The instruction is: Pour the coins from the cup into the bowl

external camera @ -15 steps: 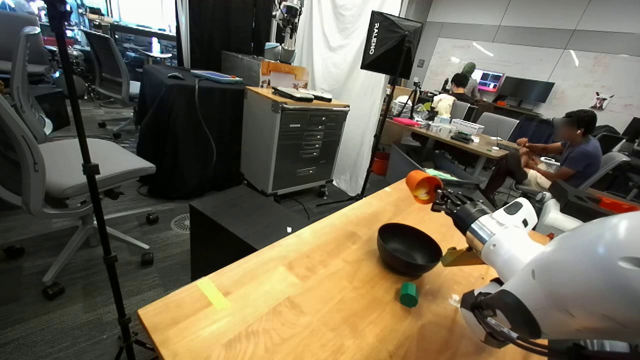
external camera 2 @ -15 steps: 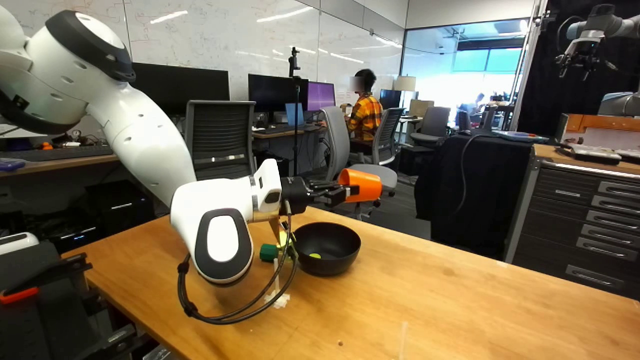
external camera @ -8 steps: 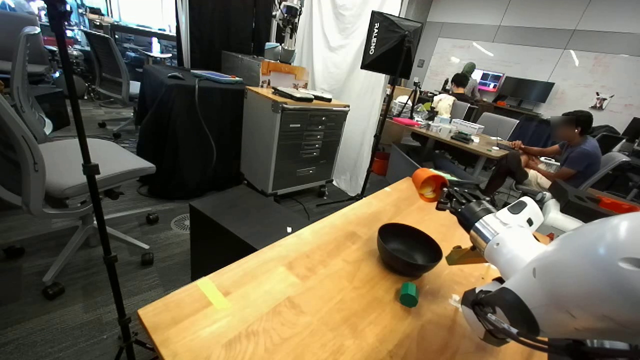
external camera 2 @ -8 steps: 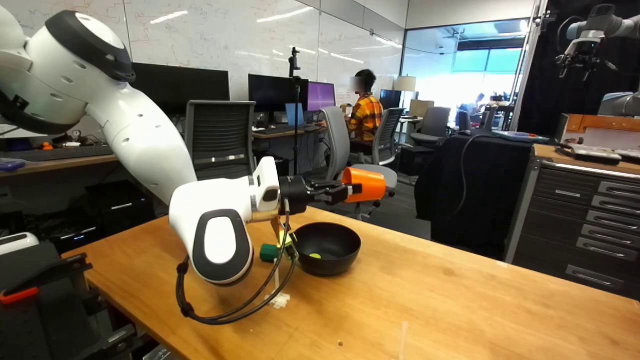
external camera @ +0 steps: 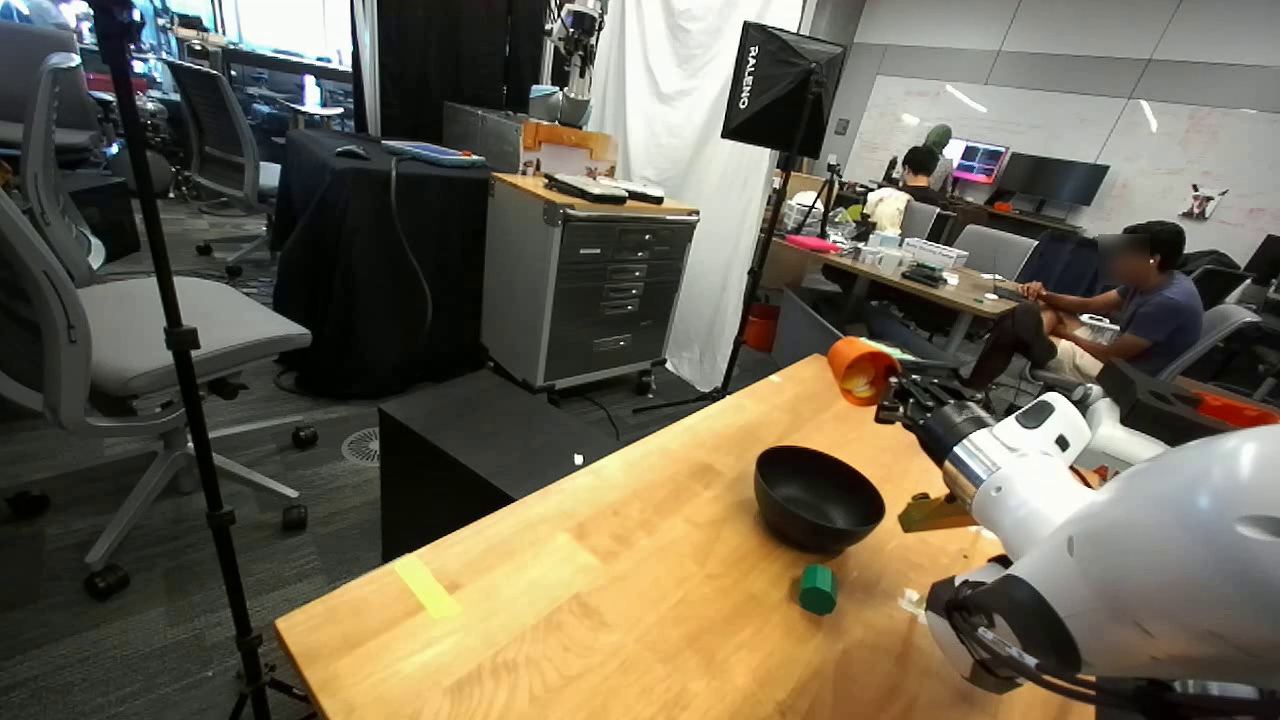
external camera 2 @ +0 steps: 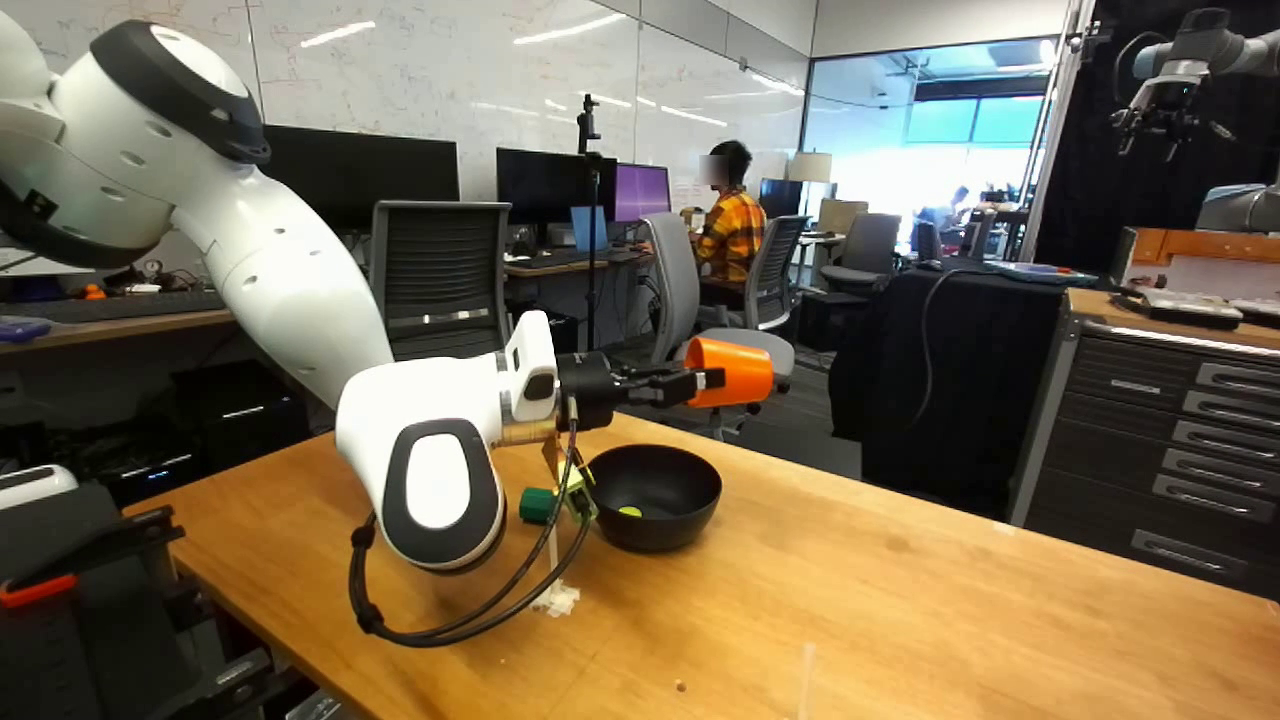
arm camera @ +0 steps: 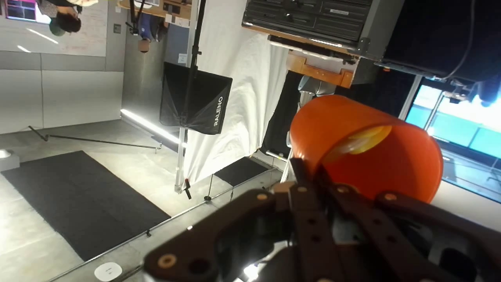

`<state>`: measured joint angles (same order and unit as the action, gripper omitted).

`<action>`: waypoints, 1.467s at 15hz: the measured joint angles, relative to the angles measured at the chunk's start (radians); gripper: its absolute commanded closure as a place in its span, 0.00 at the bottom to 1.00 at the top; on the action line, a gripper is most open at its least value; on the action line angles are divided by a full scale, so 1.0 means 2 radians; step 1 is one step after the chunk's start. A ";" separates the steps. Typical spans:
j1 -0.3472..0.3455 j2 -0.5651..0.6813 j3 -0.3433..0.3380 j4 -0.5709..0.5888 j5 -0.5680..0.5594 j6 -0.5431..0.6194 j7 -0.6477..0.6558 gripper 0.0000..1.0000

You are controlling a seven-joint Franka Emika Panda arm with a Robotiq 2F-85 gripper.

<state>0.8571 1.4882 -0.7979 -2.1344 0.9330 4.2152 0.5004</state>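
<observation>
Claw [external camera 2: 712, 379] narrow, gripping the orange cup [external camera 2: 745, 375] by its wall at the rim. Cup held above the surface [external camera: 600, 560], tipped on its side just ahead of the claw, mouth turned back toward the claw. Black bowl [external camera: 815, 495] upright on the surface below the claw, apart from the cup. Whether the mouth lies directly over the bowl: cannot tell.

Between views: wrist view looks into the cup; coins [arm camera: 366, 143], yellow and overlapping, lie against the inner wall, number not readable. In an exterior view the coins [external camera: 858, 384] show through the mouth as well. In an exterior view the cup's outer wall [external camera 2: 750, 385] covers them, but a small yellow piece [external camera 2: 629, 511], coloured like the coins, shows inside the bowl. Green block [external camera: 818, 590] in both exterior views: below the claw, near the bowl. Wrist view takes in, past the cup, a black lamp [arm camera: 195, 98], white curtain [arm camera: 248, 82] and drawer cabinet [arm camera: 305, 15].

Edges and room: one edge of the surface passes ahead of and below the claw; cup near it, over wood or past it not clear. Air between claw and bowl. Surface runs well away to one side of the claw, yellow tape [external camera: 427, 587] toward a corner. Behind the claw, cables [external camera 2: 368, 615] loop low from the arm [external camera 2: 310, 285], near white tape [external camera 2: 557, 600].
</observation>
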 measured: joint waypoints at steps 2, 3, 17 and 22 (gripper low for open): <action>0.000 0.000 0.000 0.000 0.000 0.000 -0.007 0.96; 0.001 0.000 0.000 0.000 0.001 0.000 -0.010 0.96; 0.037 0.000 -0.021 -0.004 0.053 0.000 -0.065 0.96; 0.048 0.000 -0.028 -0.011 0.066 0.000 -0.076 0.96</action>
<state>0.9540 1.4875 -0.8539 -2.1557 1.0645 4.2156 0.3490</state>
